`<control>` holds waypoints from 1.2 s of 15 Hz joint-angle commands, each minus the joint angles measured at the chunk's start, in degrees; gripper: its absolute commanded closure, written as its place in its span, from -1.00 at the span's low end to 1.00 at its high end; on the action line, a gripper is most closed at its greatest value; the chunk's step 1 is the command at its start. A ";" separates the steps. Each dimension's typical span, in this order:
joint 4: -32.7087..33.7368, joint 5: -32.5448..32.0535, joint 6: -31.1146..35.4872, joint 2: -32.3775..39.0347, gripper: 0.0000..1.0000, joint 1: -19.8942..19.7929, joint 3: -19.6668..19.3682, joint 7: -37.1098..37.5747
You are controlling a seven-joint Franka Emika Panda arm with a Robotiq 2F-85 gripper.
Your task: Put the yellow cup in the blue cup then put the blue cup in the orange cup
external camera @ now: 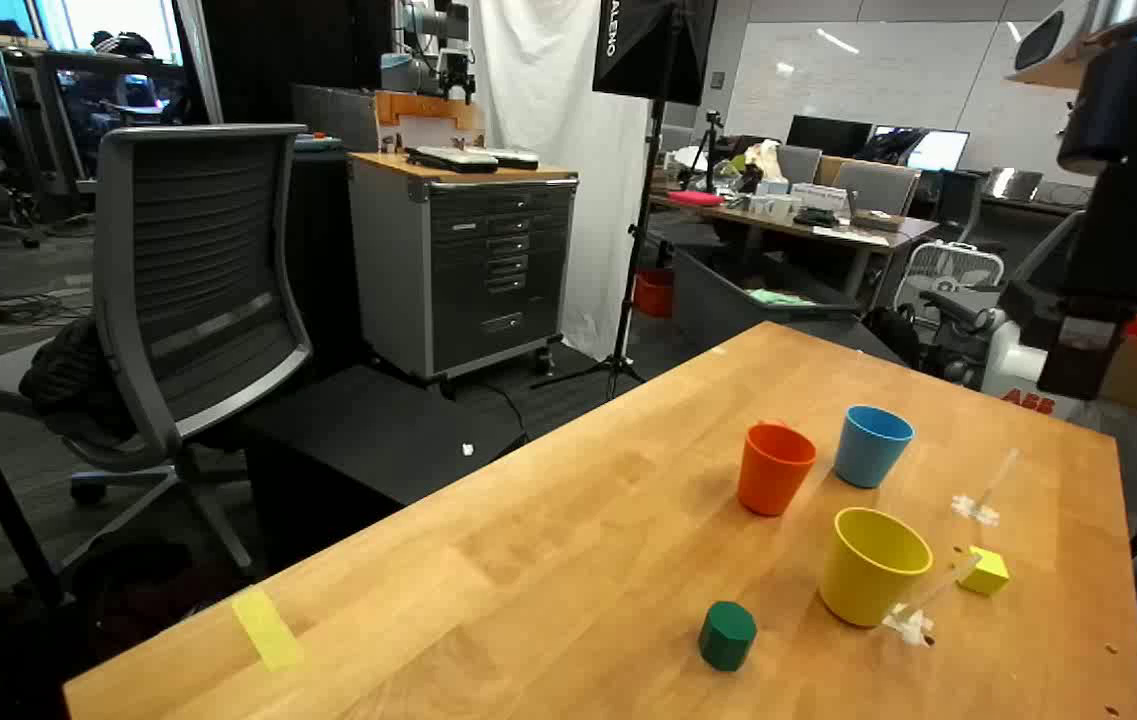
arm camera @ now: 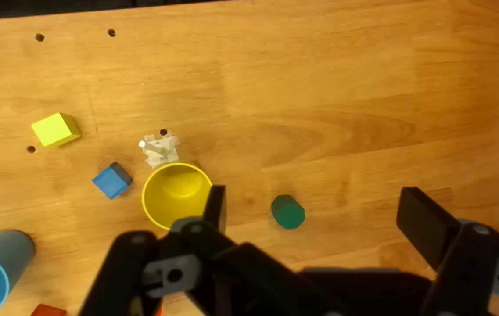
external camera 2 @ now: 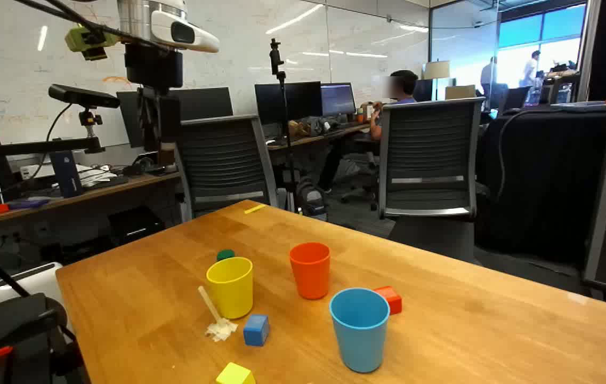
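Whiteboards (external camera 2: 292,53), dark office chairs (external camera 2: 428,154), monitors (external camera 2: 303,101) and a seated person (external camera 2: 377,124) fill a lab-like room around a wooden table (external camera: 528,560). On the table the yellow cup (external camera: 873,580) stands upright. The orange cup (external camera: 773,475), also upright, is near but apart from it: to its left and a little beyond in an exterior view. The blue cup (external camera 2: 361,341), upright too, stands farther from the yellow cup, to its right and toward the viewer in an exterior view. The three cups are separate.

My gripper (arm camera: 313,210) hangs higher than the yellow cup and off to one side of it in both exterior views. The wrist view, looking down, shows my two dark fingers spread wide, a broad gap between them; from that angle one finger covers a bit of the yellow cup's rim. Through the gap, to the right of the yellow cup, a dark green many-sided block (arm camera: 288,215) sits on the table.

Just beside the yellow cup, a thin pale stick (external camera 2: 208,303) rises from a patch of whitish tape (external camera 2: 221,330). A blue block (arm camera: 112,181) is near the yellow cup, to its left in the wrist view; a bright yellow block (arm camera: 54,129) lies farther left. A red block (external camera 2: 392,300), partly hidden by the blue cup, is well right of the yellow cup in an exterior view.
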 commanded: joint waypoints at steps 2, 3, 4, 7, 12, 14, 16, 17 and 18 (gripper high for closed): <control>0.30 -0.42 0.52 0.23 -1.00 -0.51 0.54 0.65; 0.26 -0.42 0.72 0.47 -1.00 -0.54 0.53 0.60; 0.37 -0.58 1.33 0.91 -1.00 -0.63 0.59 0.94; 0.98 -0.54 3.39 2.61 -1.00 -0.72 0.56 1.07; 0.28 0.01 2.38 3.00 -1.00 -0.61 0.37 0.21; 0.25 0.01 2.38 3.03 -1.00 -0.61 0.37 0.21; 0.25 0.01 2.38 3.03 -1.00 -0.61 0.37 0.21; 0.25 0.01 2.38 3.03 -1.00 -0.61 0.37 0.21; 0.25 0.01 2.38 3.03 -1.00 -0.61 0.37 0.21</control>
